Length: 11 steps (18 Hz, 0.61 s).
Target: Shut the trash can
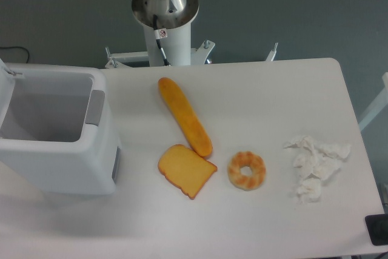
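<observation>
The trash can (pixel 57 156) is a big white boxy bin at the left end of the table, standing open with its inside showing empty. Its lid (pixel 5 86) stands up at the far left edge, only a sliver in view. A grey tab (pixel 95 107) sits on the bin's right rim. The gripper is out of view; only the arm's base column (pixel 163 10) and a bit of the arm at the top edge show.
A long bread loaf (pixel 185 116), a toast slice (pixel 187 170) and a ring-shaped pastry (pixel 247 170) lie mid-table. Crumpled white paper (pixel 314 165) lies at the right. A dark object (pixel 379 230) sits at the bottom right corner.
</observation>
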Available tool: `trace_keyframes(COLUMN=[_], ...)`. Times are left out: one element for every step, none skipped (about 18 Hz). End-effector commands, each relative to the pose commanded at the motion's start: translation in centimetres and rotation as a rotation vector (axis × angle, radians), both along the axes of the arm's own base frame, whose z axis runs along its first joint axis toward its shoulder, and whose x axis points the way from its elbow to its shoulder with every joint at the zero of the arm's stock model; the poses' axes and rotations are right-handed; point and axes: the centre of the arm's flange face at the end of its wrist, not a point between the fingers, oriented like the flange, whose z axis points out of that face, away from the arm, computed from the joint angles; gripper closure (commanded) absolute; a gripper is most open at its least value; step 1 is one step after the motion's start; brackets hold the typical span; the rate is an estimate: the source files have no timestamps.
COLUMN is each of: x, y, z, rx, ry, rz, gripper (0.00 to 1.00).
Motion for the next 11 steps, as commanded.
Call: trace_keyframes(x=[0.1, 0.2, 0.3, 0.5, 0.7, 1.0, 1.0, 1.0, 1.0, 1.0, 1.0], y=[0.3, 0.9, 1.6, 2.3, 3.1, 3.6, 3.7, 3.9, 4.0, 4.0, 4.1], z=[-0.2, -0.5, -0.9, -1.5, -2.1, -2.4, -2.6, -2.7, -2.8, -2.8, -2.9], rx=[0.002, -0.004, -0.012, -0.023, -0.033, -0.04, -0.043, -0.044, -0.047, -0.047, -0.05], ry=[-0.001, -0.003, -0.006, -0.008, -0.011, -0.012, -0.013, -0.013, -0.014, -0.014, -0.015], rz=[-0.004, -0.01, -0.015, -0.024, -0.033, -0.038, -0.04, -0.04, -0.041, -0.042, -0.041], gripper=[0.0, 0.0, 0.0, 0.0, 0.0, 0.0, 0.0, 0.0, 0.0, 0.0, 0.0])
